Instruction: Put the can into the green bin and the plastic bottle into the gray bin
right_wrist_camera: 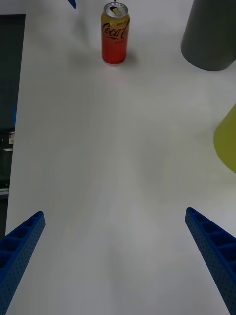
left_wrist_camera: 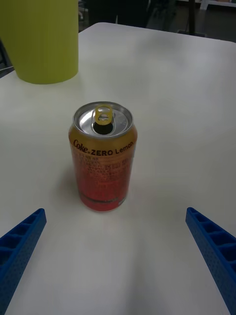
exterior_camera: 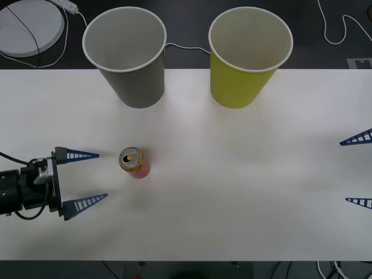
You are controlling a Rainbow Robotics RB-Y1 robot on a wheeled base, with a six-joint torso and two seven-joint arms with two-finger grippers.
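Right tool (exterior_camera: 359,170) cut off at surface's (exterior_camera: 244,192) right edge, fingers wide. Left tool (exterior_camera: 86,178) spread wide beside upright orange-and-red can (exterior_camera: 133,163).

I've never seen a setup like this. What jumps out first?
Two giant paper-cup bins at the table's far edge: the gray bin on the left, the green bin on the right. A small can stands upright nearer, just ahead of the open left tool. The right tool waits at the right edge.

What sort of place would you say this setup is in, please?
Probably a lab or office test bench: a plain white table holds two oversized cup-shaped bins, gray and green, and cables trail across the dark floor behind.
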